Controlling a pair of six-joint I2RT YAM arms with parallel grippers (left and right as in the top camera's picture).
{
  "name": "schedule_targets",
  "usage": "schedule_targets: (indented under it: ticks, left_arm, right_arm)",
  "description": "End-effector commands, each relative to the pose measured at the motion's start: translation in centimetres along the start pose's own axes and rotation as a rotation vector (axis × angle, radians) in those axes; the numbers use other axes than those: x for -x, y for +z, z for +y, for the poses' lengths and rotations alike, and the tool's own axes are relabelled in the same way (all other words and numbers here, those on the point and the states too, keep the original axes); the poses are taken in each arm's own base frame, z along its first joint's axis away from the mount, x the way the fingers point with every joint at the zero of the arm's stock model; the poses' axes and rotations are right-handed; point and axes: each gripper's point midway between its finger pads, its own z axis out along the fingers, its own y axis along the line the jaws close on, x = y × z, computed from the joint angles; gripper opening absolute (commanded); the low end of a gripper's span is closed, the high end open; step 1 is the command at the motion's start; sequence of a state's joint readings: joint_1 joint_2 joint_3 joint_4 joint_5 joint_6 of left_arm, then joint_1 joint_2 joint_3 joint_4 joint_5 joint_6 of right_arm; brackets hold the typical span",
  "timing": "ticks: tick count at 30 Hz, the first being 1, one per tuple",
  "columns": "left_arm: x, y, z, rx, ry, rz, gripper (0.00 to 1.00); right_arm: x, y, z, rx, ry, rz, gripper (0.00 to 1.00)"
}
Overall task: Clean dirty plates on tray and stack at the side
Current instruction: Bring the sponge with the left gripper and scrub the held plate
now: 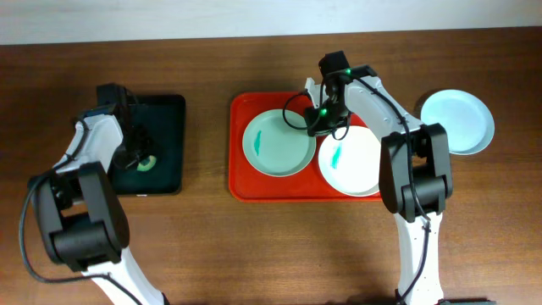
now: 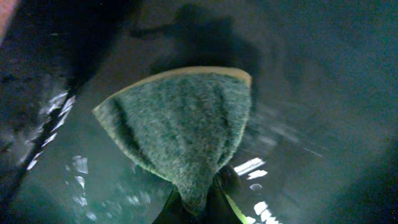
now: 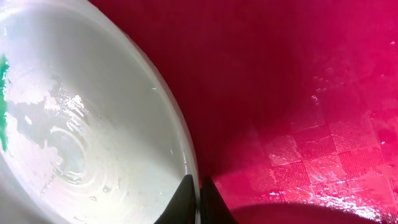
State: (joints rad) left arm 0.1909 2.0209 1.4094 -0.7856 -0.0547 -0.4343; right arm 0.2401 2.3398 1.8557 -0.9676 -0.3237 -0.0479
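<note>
The red tray [image 1: 241,182] holds two plates. A pale mint plate [image 1: 275,148] with a teal smear lies on its left. A white plate [image 1: 356,165] with a teal smear lies on its right. My right gripper [image 1: 320,127] is shut on the pale mint plate's rim [image 3: 186,155], fingertips [image 3: 198,193] pinching the edge over the tray floor [image 3: 298,93]. A third, pale blue plate [image 1: 457,121] lies on the table right of the tray. My left gripper [image 1: 140,157] is shut on a green and yellow sponge [image 2: 186,130], low over the black tray [image 1: 169,127].
The black tray's wet dark floor [image 2: 311,93] fills the left wrist view around the sponge. The brown table [image 1: 203,246] lies between and in front of the two trays. A pale wall edge runs along the back.
</note>
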Motion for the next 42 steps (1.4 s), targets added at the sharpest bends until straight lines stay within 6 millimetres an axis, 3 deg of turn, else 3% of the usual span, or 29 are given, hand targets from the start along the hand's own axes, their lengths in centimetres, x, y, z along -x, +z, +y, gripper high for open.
schedule_targets:
  ticks: [1, 5, 11, 14, 20, 23, 27, 29, 31, 35, 37, 39, 42]
  left_arm:
    - [0.1, -6.2, -5.6, -0.213, 0.155, -0.077, 0.0]
    - [-1.5, -8.8, -8.7, -0.261, 0.239, -0.116, 0.0]
    - [-7.7, -9.3, -17.3, -0.403, 0.368, -0.05, 0.0]
    - [-10.3, -7.7, -21.6, -0.439, 0.442, -0.06, 0.0]
    - [-15.1, -3.6, -26.5, -0.491, 0.497, 0.006, 0.0]
    - [-16.9, -2.5, -27.4, -0.475, 0.54, 0.006, 0.0]
    - [-17.3, 1.4, -25.7, -0.324, 0.561, -0.008, 0.0]
    - [-16.4, 2.3, -24.0, -0.227, 0.562, -0.036, 0.0]
    - [-14.1, 2.3, -21.2, -0.06, 0.547, -0.115, 0.0]
    - [-10.5, -0.4, -18.6, 0.146, 0.542, -0.23, 0.0]
    - [-10.2, -2.0, -19.6, 0.108, 0.537, -0.227, 0.0]
    - [-11.3, -3.3, -22.4, -0.043, 0.553, -0.168, 0.0]
    - [-16.4, -5.3, -27.8, -0.422, 0.616, 0.058, 0.0]
  right_arm:
    - [-1.3, 1.5, 0.9, 0.003, -0.011, 0.045, 0.04]
    - [-1.4, 1.5, 1.0, 0.006, -0.011, 0.048, 0.06]
    - [-1.3, 1.5, 1.9, 0.06, -0.014, 0.042, 0.06]
    - [-1.3, 1.5, 1.9, 0.06, -0.014, 0.042, 0.09]
    - [-1.3, 1.5, 1.8, 0.059, -0.013, 0.042, 0.08]
    - [-1.3, 1.5, 1.7, 0.048, -0.013, 0.042, 0.05]
    - [-1.3, 1.5, 1.6, 0.043, -0.012, 0.045, 0.04]
    - [-1.4, 1.5, 1.5, 0.036, -0.012, 0.048, 0.04]
    - [-1.5, 1.5, 1.1, 0.015, -0.011, 0.053, 0.04]
    - [-1.7, 1.5, 0.9, 0.002, -0.01, 0.059, 0.04]
    - [-1.6, 1.5, 0.9, 0.003, -0.01, 0.056, 0.04]
    - [-1.6, 1.5, 0.9, 0.003, -0.01, 0.056, 0.04]
    - [-1.6, 1.5, 0.9, 0.003, -0.01, 0.055, 0.04]
